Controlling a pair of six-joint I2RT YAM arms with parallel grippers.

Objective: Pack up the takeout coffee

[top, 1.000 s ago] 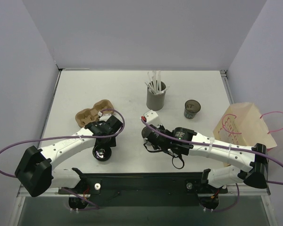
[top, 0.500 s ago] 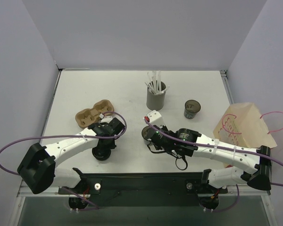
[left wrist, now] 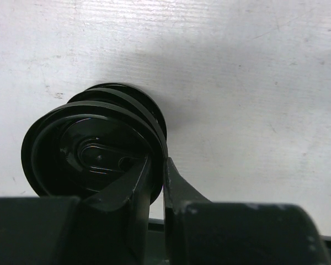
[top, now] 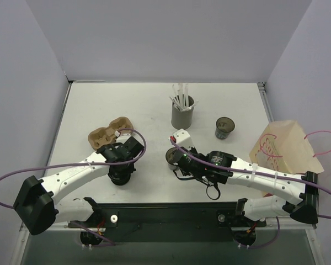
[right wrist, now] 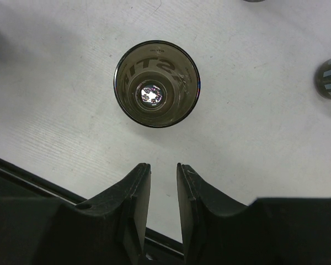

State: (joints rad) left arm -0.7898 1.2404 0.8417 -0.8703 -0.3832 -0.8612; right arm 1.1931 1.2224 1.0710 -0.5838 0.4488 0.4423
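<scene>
Lightness is expected of the small dark translucent takeout cup (right wrist: 157, 83), upright and empty just before the right gripper (right wrist: 164, 171), narrowly parted and empty; a gentle hold below the rim is advised. A flat black plastic lid (left wrist: 94, 149) is pinched by the left gripper (left wrist: 157, 176). White straws (top: 181, 95) are kept in a grey cylinder (top: 182, 116).

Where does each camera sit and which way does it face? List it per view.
Top external: above, behind the arms, looking down on the white table; both arms show.
Left wrist: on the left end effector, facing down at stacked black plastic lids; its fingers show.
Right wrist: on the right end effector, facing down into the dark translucent takeout cup; its fingers show.
Top and right wrist share that cup.
</scene>
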